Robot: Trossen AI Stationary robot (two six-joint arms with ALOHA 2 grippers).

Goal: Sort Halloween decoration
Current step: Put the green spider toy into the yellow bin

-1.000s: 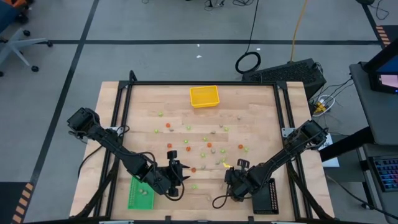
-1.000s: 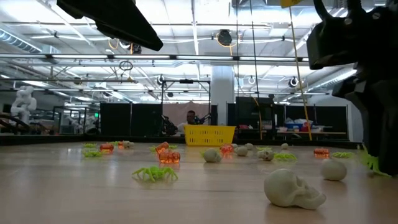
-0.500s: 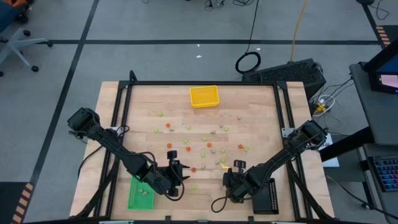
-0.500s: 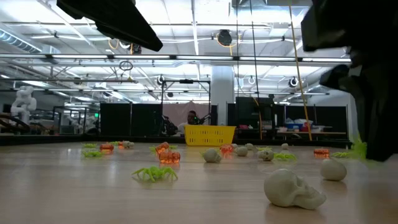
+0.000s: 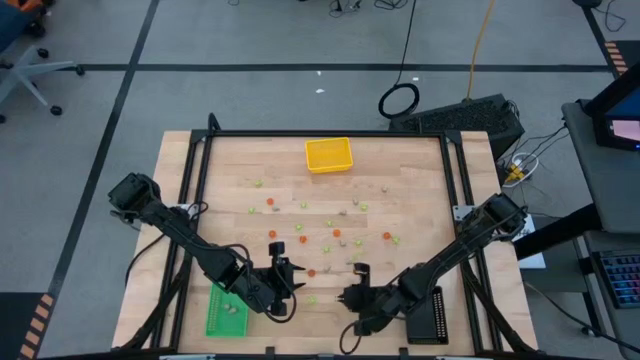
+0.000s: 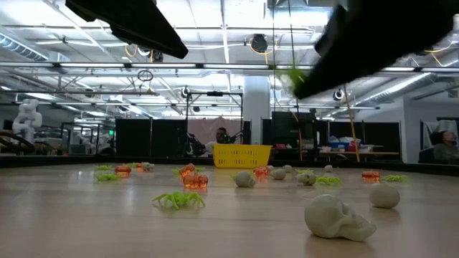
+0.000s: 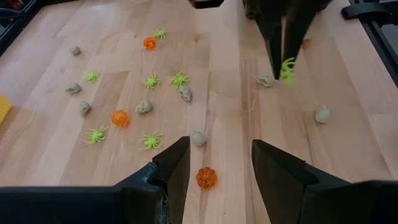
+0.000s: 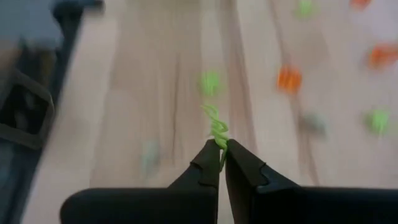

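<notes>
Green spider legs point(image 8: 217, 132) poke out from the tip of the right gripper point(image 8: 221, 155), whose jaws are pinched tight on just a thin bit of it. That small hold could slip, and the spider could drop. Nearby, the left gripper point(image 7: 214, 163) hangs with jaws apart, holding nothing. Farther off, orange pumpkins point(image 7: 120, 118), more spiders and pale skulls point(image 7: 144, 107) lie scattered on the wooden table point(image 7: 348, 99).

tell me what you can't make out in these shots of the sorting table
- Right end effector: shut on a light green plastic spider, whose legs blur in the right wrist view.
- Low view: the arm shows only as a dark smear, so the end effector is unreadable.
- Flat green tray: contents too small in the high view, partly covered by the left arm.
- Black tray: partly covered by the right arm in the high view.
</notes>
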